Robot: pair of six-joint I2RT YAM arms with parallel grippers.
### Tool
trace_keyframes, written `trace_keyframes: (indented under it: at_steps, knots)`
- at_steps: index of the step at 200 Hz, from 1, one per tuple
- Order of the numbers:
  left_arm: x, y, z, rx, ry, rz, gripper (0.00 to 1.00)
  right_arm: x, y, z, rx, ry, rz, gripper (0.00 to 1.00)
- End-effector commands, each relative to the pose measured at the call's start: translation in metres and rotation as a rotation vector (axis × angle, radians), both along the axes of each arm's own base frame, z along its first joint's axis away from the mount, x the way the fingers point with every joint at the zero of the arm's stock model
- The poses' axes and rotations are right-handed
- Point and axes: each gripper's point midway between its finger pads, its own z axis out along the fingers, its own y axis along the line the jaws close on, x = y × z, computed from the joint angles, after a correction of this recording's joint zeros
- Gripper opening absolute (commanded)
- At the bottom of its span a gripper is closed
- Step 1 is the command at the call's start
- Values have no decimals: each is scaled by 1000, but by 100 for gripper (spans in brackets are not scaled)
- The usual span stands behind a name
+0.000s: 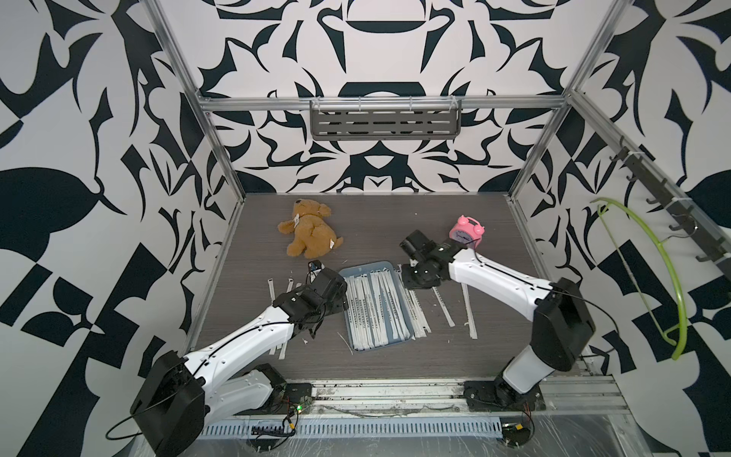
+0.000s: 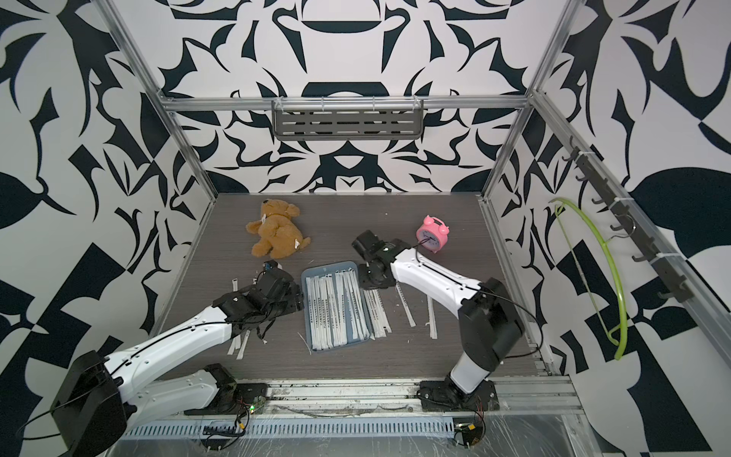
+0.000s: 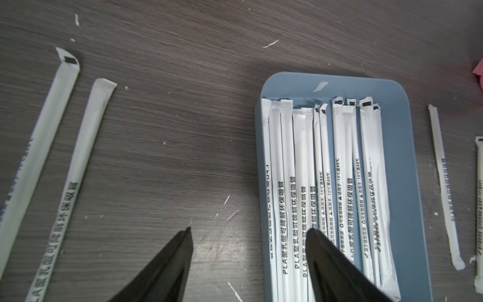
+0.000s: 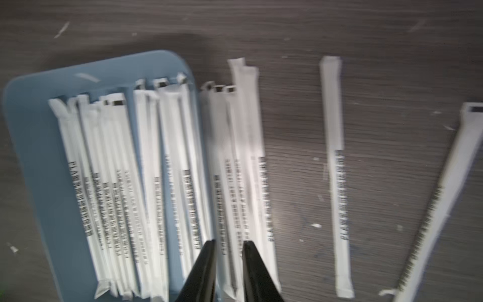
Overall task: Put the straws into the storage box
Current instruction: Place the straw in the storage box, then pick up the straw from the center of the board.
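The storage box [image 1: 366, 270] [image 2: 328, 266] is a blue-grey tray mid-table, with several wrapped white straws [image 1: 372, 312] [image 3: 339, 162] lying lengthwise in it. More straws lie loose on the table: some to its left [image 1: 271, 291] [image 3: 86, 146], a bundle against its right rim [image 1: 419, 312] [image 4: 235, 157], and singles further right [image 1: 468, 312] [image 4: 335, 157]. My left gripper [image 1: 341, 302] [image 3: 249, 230] is open and empty, straddling the tray's left rim. My right gripper [image 1: 421, 279] [image 4: 228, 241] hangs over the right-hand bundle, jaws a narrow gap apart and gripping nothing I can see. Its view is blurred.
A brown teddy bear [image 1: 308, 229] lies behind the tray to the left. At the back right stands a pink alarm clock [image 1: 466, 231], close to the right arm. A grey slotted shelf [image 1: 385, 118] hangs on the back wall, and a green hanger [image 1: 648, 277] on the right wall.
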Motion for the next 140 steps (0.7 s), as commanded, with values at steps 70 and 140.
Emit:
trace_keyframes:
  at_steps: [70, 140]
  knots:
    - [-2, 2, 1, -133, 32, 28, 77, -17, -73, -73, -128, 202, 0, 35]
    - [-4, 3, -6, -125, 58, 44, 76, -12, -77, -88, -175, 219, 6, 18]
